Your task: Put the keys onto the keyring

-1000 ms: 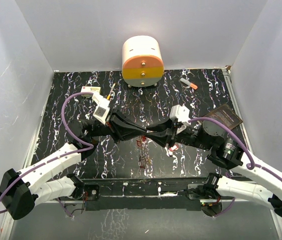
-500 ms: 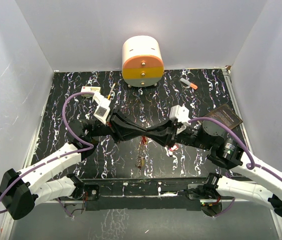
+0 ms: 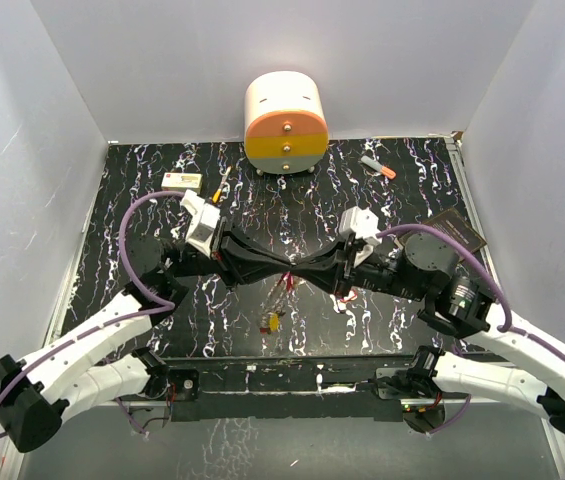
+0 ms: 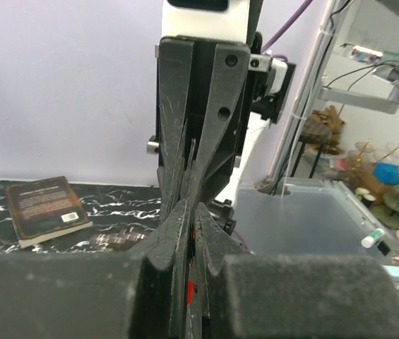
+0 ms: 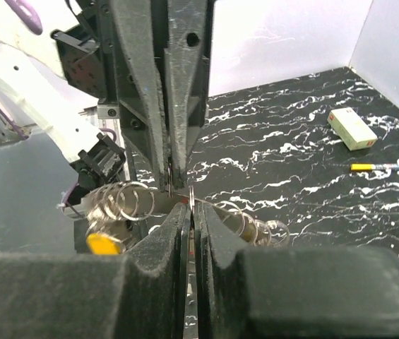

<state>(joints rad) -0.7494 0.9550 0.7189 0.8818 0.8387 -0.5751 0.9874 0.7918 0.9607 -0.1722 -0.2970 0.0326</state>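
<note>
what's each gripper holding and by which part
The right gripper is shut on the thin edge of the keyring; the left gripper, shut, meets it tip to tip, hold unclear.

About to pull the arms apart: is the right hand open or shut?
Shut. In its wrist view the right hand's fingers press together, only a thin silver sliver between; what that is, cannot tell.

The desk (image 3: 132,165) is smooth, like black marble. The right hand (image 4: 187,191) is matt black plastic, all scratched. The keyring (image 5: 125,201) is shiny silver metal. One key (image 5: 104,244) has a yellow plastic head.
</note>
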